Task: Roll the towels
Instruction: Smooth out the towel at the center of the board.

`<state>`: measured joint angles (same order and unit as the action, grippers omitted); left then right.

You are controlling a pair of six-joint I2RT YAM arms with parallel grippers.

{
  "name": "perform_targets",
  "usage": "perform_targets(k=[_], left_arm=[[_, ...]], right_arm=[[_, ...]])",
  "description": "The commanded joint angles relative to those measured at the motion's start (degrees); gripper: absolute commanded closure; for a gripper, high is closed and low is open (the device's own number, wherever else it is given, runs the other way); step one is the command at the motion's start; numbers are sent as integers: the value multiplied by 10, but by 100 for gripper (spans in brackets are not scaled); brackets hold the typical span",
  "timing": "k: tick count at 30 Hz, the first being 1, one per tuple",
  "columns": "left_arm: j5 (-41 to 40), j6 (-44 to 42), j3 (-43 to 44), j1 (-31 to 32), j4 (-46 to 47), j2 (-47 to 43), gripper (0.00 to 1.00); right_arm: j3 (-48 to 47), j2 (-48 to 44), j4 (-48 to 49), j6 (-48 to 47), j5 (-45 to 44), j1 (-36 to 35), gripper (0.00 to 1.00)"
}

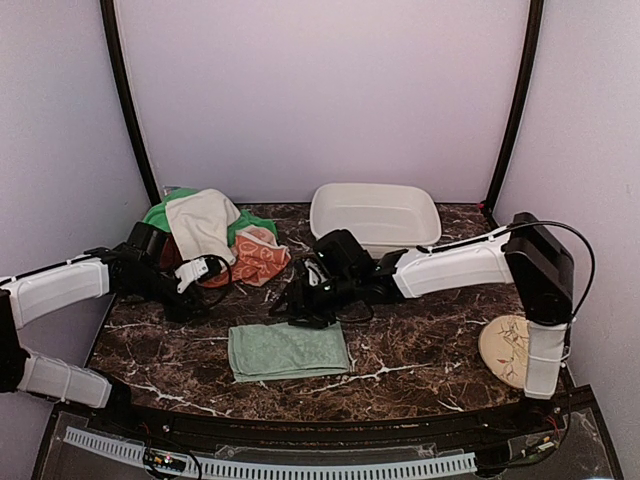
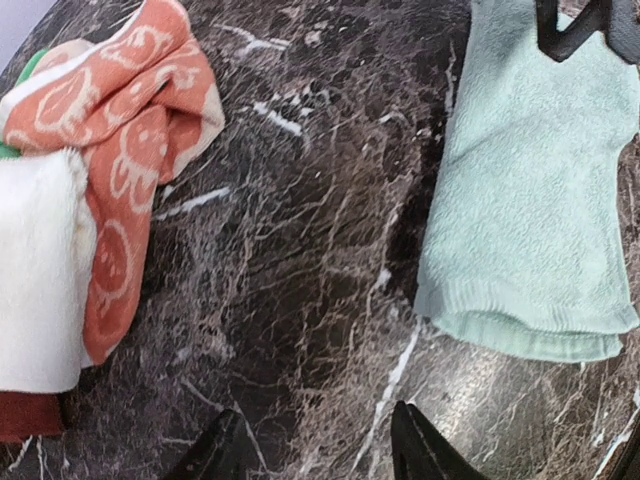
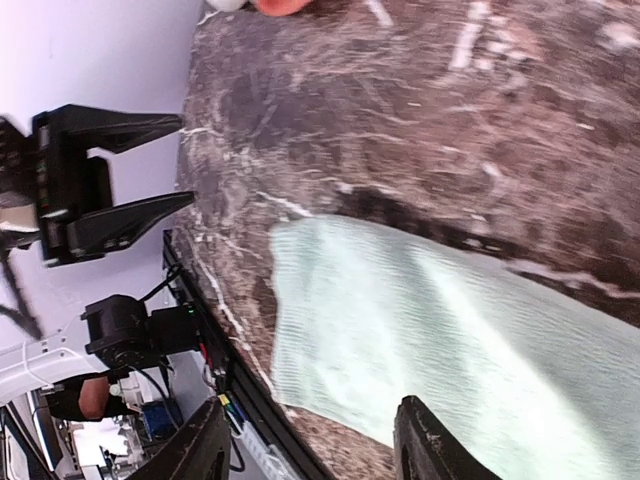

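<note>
Four towels on the marble table (image 1: 430, 340), each located below by reference to the white basin (image 1: 420, 205).

Near-right of the basin, at the table edge: round cream plate (image 1: 505, 350), seen in the top view only.

Nearward of the basin, slightly left: sage-green towel (image 1: 288, 350), flat, folded, apart from the other towels. Doubled edge layers shown by the left wrist view, also visible from the top.

Between that towel and the basin: right gripper (image 3: 315, 450), fingers spread, nothing clamped, poised over the sage-green towel's far edge. Contact with the cloth not determinable.

Left of the basin, nearward: left gripper (image 2: 320, 450), fingers parted, empty, above bare marble. Same parted fingers shown side-on by the right wrist view.

Left of the basin, farther back: heap of orange swirl towel (image 1: 258, 258), cream-white towel (image 1: 203, 222) on top, bright green towel (image 1: 158, 213) beneath. Green almost hidden in the left wrist view. Dark red patch (image 2: 25, 415) below the cream-white towel, visible there and from the top, identity unclear.
</note>
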<state>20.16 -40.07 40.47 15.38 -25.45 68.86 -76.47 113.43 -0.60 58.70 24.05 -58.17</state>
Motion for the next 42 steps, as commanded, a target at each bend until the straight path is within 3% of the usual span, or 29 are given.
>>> perform_targets(k=[1, 8, 16, 21, 25, 32, 37, 42], left_arm=[[24, 34, 26, 60, -4, 22, 48], [-2, 77, 38, 182, 45, 99, 47], [-32, 74, 6, 220, 108, 144, 48], [-100, 31, -33, 222, 139, 166, 48], [-126, 28, -40, 221, 155, 167, 46], [-107, 25, 32, 221, 97, 95, 41], [-47, 43, 90, 229, 20, 88, 39], [-55, 48, 52, 285, 32, 121, 39]], right_arm=[[70, 0, 28, -5, 1, 23, 46], [173, 10, 41, -17, -26, 49, 52], [271, -30, 150, 23, -19, 56, 52], [269, -76, 135, 1, -22, 59, 52], [247, -117, 77, -77, -50, 68, 54], [159, -105, -62, -222, -119, 73, 57], [148, -52, -79, -234, -118, 75, 66], [210, -55, -39, -204, -131, 76, 73]])
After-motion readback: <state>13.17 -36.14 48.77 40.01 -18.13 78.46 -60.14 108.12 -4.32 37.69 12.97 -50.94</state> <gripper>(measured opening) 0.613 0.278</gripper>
